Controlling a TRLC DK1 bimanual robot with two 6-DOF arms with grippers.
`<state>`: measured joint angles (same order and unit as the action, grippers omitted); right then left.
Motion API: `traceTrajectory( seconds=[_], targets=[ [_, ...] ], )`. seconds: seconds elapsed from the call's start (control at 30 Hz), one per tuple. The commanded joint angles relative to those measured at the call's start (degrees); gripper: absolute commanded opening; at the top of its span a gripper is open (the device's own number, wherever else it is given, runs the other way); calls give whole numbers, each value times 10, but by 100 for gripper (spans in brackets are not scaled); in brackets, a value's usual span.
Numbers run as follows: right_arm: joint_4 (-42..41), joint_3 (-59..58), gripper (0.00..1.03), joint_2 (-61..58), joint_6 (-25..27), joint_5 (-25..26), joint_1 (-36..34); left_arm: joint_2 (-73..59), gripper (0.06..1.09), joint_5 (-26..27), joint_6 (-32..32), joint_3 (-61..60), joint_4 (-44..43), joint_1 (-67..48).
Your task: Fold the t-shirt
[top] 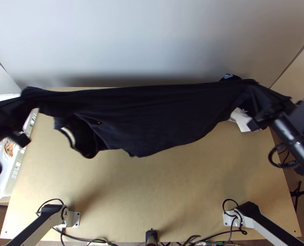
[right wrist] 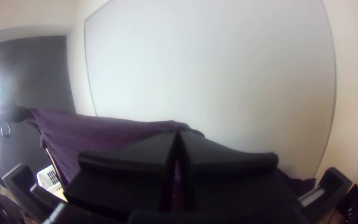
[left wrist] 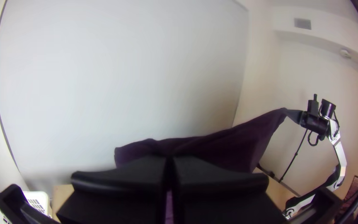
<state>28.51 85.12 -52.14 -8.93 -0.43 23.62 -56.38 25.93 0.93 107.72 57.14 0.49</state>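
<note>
The dark t-shirt (top: 152, 115) hangs stretched in the air between both grippers across the far half of the table, its upper edge nearly straight and its lower part loose. At its left end my left gripper (top: 23, 100) is shut on the cloth. My right gripper (top: 256, 96) holds the opposite end, also shut. In the left wrist view the shirt (left wrist: 228, 145) runs from the left gripper (left wrist: 170, 159) toward the other arm. The right wrist view has the shirt (right wrist: 92, 132) behind the closed fingers of the right gripper (right wrist: 178, 135). Which parts are pinched I cannot tell.
A white basket (top: 8, 180) stands at the table's left edge, with some things inside. Something white (top: 243, 119) lies below the shirt's right end. Bare wooden table (top: 152, 192) shows in front of the shirt; a pale wall (top: 131, 37) rises behind it.
</note>
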Motion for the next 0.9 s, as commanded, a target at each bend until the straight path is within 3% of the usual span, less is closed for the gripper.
traceTrajectory(
  seconds=[0.0,0.17,0.87],
  targets=[
    [-10,2,3,49,6,15,-3,32,9,-13,25,62,-9,28],
    [8,13,3,74,11,14,-2,53,9,-18,22,89,6,48],
    [166,-79,3,184,6,-6,52,134,9,73,0,50,138,54]
  ],
)
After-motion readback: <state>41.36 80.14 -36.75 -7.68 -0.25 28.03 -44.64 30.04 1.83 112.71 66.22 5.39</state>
